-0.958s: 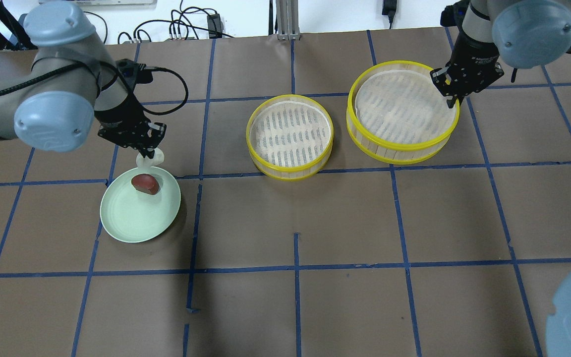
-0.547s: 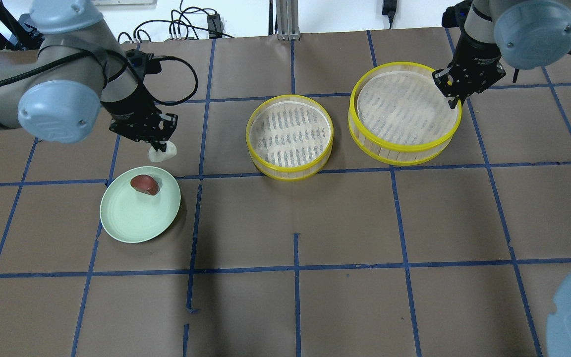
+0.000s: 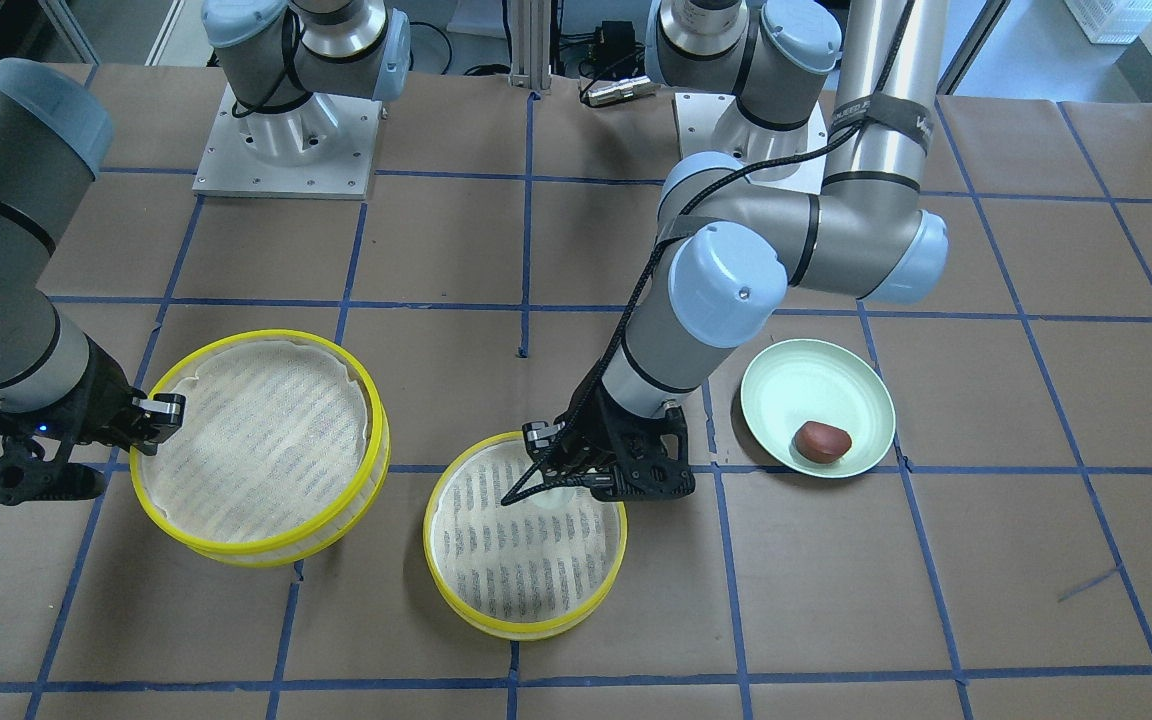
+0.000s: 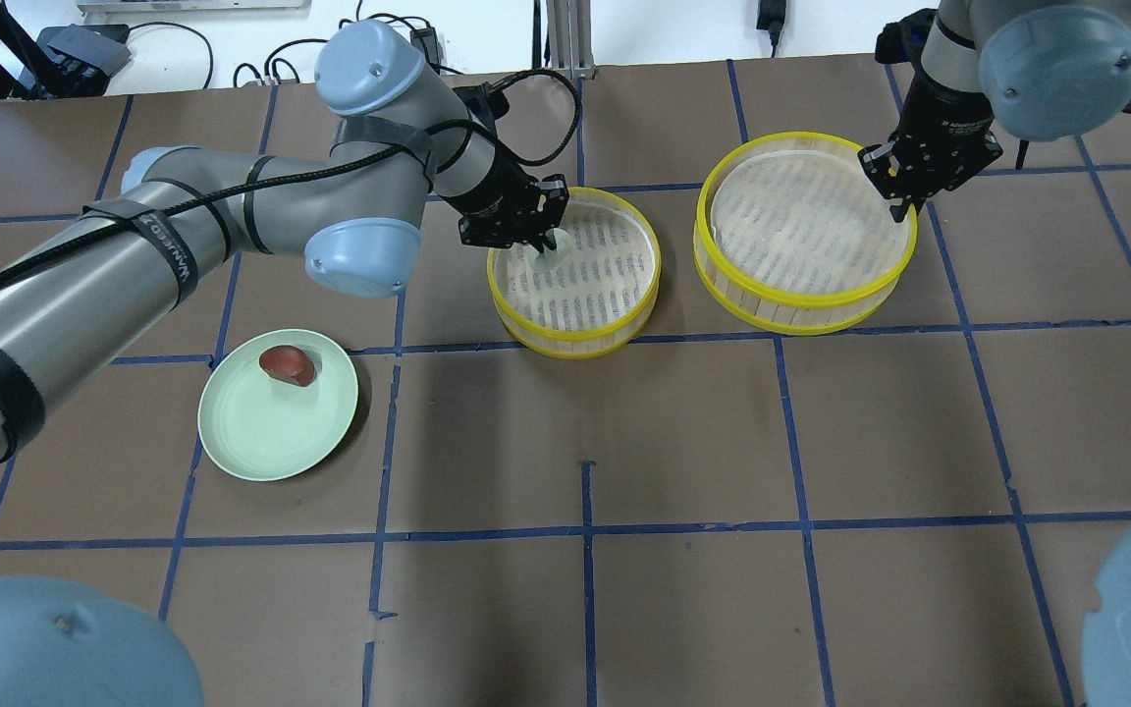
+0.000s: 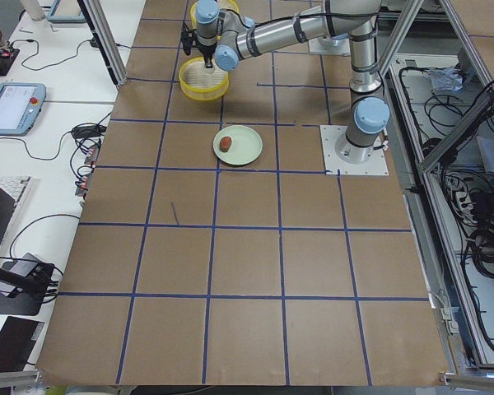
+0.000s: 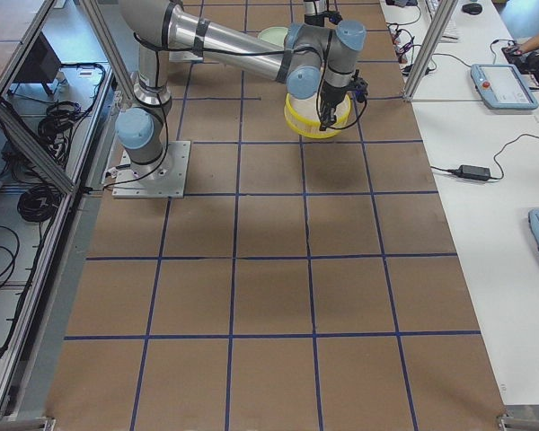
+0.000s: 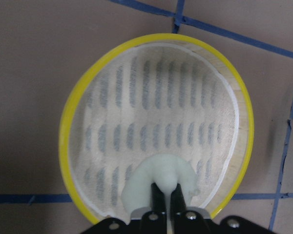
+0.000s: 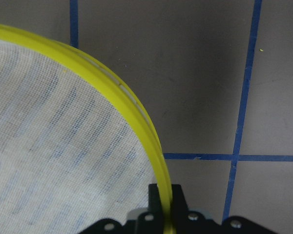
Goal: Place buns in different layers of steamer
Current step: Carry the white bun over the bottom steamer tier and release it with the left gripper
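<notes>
1. On the counter point(image 4: 683, 442), toward the robot's left, you have one pale green plate point(image 4: 261, 432). The dark reddish-brown bun point(image 4: 288, 363) lies on it, near the rim on the far side from the robot.
2. Near mid-counter you have the middle steamer layer point(image 4: 575, 351): round, shallow, with a bright yellow rim and a whitish striped cloth liner.
3. Left claw point(image 7: 165, 192): clenched on the white bun point(image 7: 141, 183), with the fingers pinching its middle. You see the bun above the middle layer's rim, over the liner at the edge nearest the left arm. It does not touch the cloth.
4. Toward the robot's right you have the right-hand steamer layer point(image 4: 701, 231), with the same yellow rim and liner. It is just beside the middle layer and apart from it, and it looks the larger of the two from overhead.
5. Right claw point(image 8: 165, 197): clamped on the right-hand layer's yellow rim, at the far right part of its edge. The wrist view shows you one finger inside the rim and one outside.
</notes>
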Controlling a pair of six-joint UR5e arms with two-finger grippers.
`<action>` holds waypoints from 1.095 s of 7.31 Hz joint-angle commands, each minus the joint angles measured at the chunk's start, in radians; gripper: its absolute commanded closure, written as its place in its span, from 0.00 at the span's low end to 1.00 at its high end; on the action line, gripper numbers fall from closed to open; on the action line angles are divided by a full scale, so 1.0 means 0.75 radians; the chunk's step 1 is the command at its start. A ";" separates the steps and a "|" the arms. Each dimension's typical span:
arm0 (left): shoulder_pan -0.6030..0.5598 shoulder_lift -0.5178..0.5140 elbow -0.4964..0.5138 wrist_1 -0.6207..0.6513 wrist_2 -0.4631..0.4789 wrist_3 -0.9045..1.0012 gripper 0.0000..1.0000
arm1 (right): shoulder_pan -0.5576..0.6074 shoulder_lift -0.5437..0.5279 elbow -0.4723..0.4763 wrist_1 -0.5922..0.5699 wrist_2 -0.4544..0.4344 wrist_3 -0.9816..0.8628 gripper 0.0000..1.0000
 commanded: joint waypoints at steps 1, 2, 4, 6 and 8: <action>-0.011 -0.020 -0.002 0.038 -0.003 0.000 0.00 | 0.000 -0.002 -0.001 -0.002 -0.002 0.003 0.87; -0.011 -0.018 0.000 0.038 0.001 0.000 0.00 | 0.000 -0.002 -0.001 -0.002 -0.002 0.003 0.87; 0.046 0.025 -0.038 0.024 0.135 0.315 0.00 | 0.000 -0.004 0.001 -0.002 -0.002 0.005 0.86; 0.224 0.123 -0.152 -0.017 0.245 0.619 0.00 | 0.000 -0.020 -0.007 0.004 0.012 0.023 0.86; 0.558 0.240 -0.456 -0.019 0.257 1.080 0.00 | 0.035 -0.025 -0.013 0.021 0.081 0.221 0.85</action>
